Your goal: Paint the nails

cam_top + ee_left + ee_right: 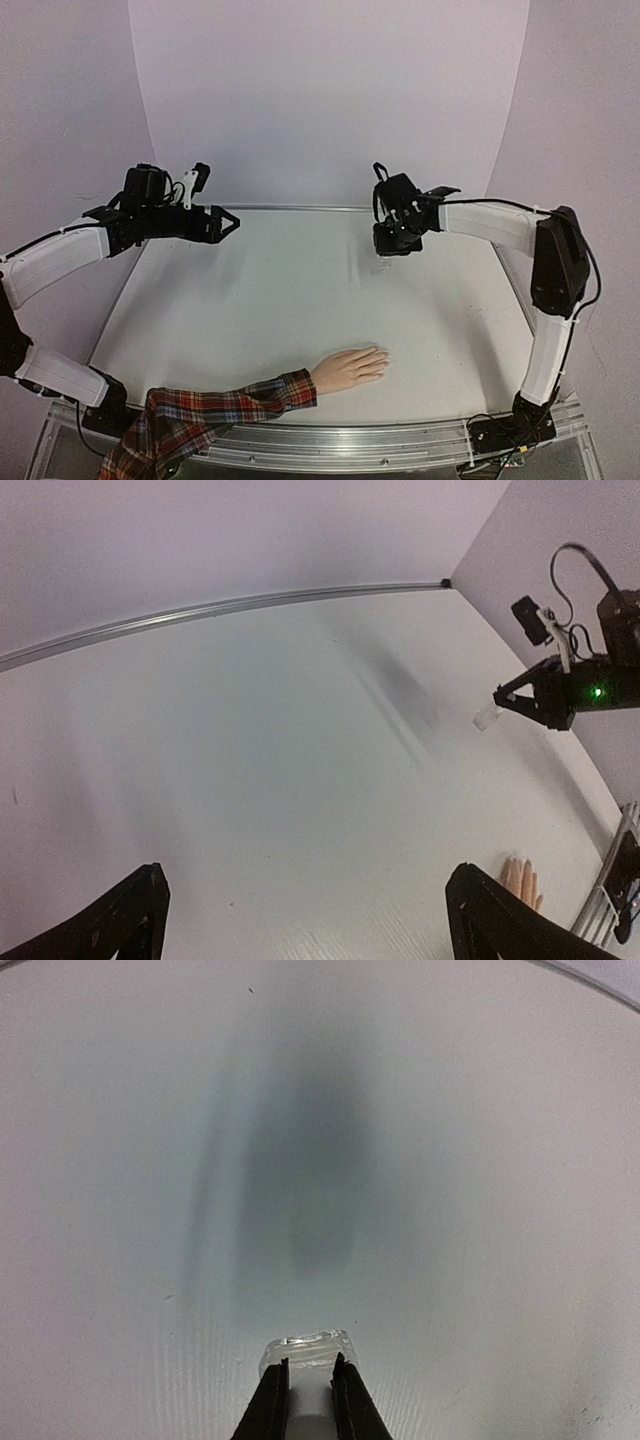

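Note:
The pale mannequin hand (350, 367) lies palm down near the table's front edge, its red plaid sleeve (220, 405) trailing left. Its nails (382, 361) at the fingertips are too small to tell from the skin. The fingertips also show in the left wrist view (520, 880). My right gripper (395, 246) hangs above the table's back right, shut on a small clear bottle (305, 1350) with a white cap; the bottle also shows in the left wrist view (486, 717). My left gripper (230, 222) is open and empty, high above the back left, far from the hand.
The white table (270, 300) has a metal rail (330, 445) along its front edge and a metal strip (230, 605) where it meets the back wall. Pale walls close in the back and both sides.

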### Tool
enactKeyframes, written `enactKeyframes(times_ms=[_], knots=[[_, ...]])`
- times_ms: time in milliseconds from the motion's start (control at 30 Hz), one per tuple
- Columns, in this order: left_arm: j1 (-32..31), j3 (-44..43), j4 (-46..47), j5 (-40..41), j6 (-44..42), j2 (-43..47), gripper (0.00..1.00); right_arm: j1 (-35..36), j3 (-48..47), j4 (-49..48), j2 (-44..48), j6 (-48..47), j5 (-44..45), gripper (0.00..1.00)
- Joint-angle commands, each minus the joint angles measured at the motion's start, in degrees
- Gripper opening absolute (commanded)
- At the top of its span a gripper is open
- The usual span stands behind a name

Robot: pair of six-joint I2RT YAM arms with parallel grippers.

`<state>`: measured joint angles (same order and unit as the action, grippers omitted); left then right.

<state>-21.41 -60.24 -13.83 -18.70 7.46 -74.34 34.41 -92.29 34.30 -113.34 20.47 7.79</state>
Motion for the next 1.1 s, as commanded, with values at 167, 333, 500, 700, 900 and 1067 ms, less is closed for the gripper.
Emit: enactKeyframes(times_ms=[167,333,500,700,900,1067], knots=[[-16.68,4.77,23.99,-1.24,0.31,-2.0,0.99,10.12,2.15,-1.81,11.5,6.42,-0.71,0.02],[-18.94,0.04,24.76,0.15,-3.26,-8.5,0.97,13.63,1.79,-3.65,13.13,10.47,-3.21,0.02],[-20.07,4.65,29.29,-0.97,-7.19,-9.75,0.92,16.26,-0.11,-4.06,13.0,13.13,-2.74,0.01],[-22.42,13.02,36.74,0.28,-14.3,-6.04,0.87,18.05,-1.9,-4.23,12.69,15.97,-2.57,0.0],[-23.23,13.2,39.27,-1.24,-14.63,-9.11,0.72,20.07,-8.24,-4.15,8.53,16.9,-3.38,0.0],[-23.26,14.08,43.69,0.17,-16.4,-11.8,0.65,20.99,-11.08,-3.92,6.4,16.75,-2.37,0.0]])
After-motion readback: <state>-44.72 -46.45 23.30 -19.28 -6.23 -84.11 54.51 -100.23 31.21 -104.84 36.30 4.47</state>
